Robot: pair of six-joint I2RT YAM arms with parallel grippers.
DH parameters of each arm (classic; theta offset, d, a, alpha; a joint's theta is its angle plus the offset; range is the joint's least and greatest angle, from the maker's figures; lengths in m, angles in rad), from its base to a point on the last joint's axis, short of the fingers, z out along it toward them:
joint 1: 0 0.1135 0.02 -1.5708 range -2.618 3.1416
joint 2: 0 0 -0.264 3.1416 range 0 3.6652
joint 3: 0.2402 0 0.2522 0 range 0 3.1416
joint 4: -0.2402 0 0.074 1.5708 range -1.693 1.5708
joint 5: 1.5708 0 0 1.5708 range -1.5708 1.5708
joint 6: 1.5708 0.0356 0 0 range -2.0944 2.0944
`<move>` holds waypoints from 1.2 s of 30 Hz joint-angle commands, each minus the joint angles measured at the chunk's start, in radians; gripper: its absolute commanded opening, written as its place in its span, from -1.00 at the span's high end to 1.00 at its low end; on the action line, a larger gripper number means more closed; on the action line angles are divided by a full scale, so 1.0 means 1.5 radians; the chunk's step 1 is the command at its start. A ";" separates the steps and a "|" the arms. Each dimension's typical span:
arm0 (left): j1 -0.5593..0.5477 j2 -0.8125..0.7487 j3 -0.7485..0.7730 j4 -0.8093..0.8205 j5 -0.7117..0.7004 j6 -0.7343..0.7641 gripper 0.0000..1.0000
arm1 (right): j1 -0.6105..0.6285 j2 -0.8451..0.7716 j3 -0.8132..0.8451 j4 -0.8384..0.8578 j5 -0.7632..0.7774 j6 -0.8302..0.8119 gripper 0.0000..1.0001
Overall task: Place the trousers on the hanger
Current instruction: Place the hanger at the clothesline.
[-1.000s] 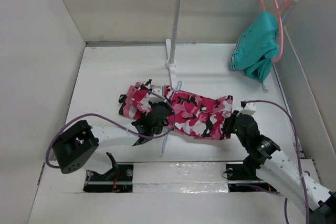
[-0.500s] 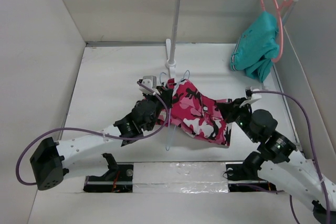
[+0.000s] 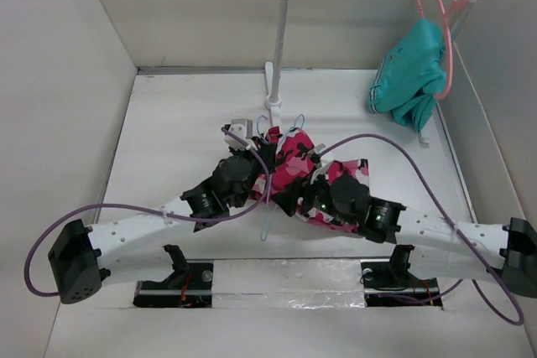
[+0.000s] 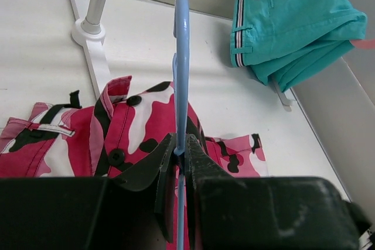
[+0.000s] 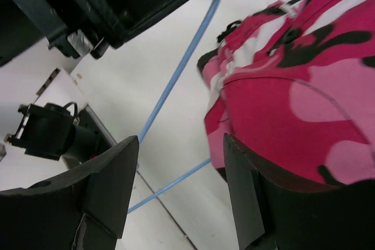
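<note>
White tabletop point(image 3: 168, 140), boxed in by pale walls, carries the whole job. Just in front of the foot of the rack point(image 3: 284, 39) lie the trousers point(image 3: 295, 155). They are bunched, with one part raised against the hanger point(image 4: 181, 74) and the rest spread flat toward the right of that foot. The hanger stands on edge close to the rack's foot, its hook toward the rack. Pink cloth shows on both sides of its thin blue frame, so I judge the trousers are partly fed over it. Whether they really lie across the bottom bar is hidden by the arms.

The left gripper point(image 4: 180, 151) is clamped on the hanger's frame and holds it upright. The right gripper point(image 5: 179, 168) is raised well above the table beside the cloth with its jaws apart. Only table and blue wire show between them, and the fabric lies outside one finger.

What seems left is to draw the trousers evenly over the bar. At the rack's far end, a teal garment point(image 3: 411, 73) hangs on a coral hanger point(image 3: 445, 35), well apart.
</note>
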 commanded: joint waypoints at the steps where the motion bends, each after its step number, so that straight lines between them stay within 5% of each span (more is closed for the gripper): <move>1: -0.002 -0.008 0.058 0.059 0.010 -0.017 1.00 | 0.025 0.041 0.040 0.106 0.022 0.045 -0.29; 10: -0.008 -0.029 0.029 0.076 0.022 -0.022 1.00 | 0.025 0.123 0.024 0.205 -0.014 0.085 0.06; 20: -0.008 -0.058 0.035 0.062 0.022 -0.012 1.00 | 0.031 0.155 -0.001 0.302 -0.020 0.137 1.00; 24: -0.008 -0.067 0.033 0.075 0.054 -0.003 1.00 | 0.031 0.135 -0.002 0.317 -0.026 0.142 1.00; 31: -0.008 -0.069 0.044 0.090 0.115 0.017 0.22 | 0.031 0.087 -0.013 0.324 -0.009 0.153 1.00; 36: -0.008 -0.068 0.071 0.073 0.142 0.037 -0.12 | 0.031 0.055 -0.010 0.299 0.026 0.157 1.00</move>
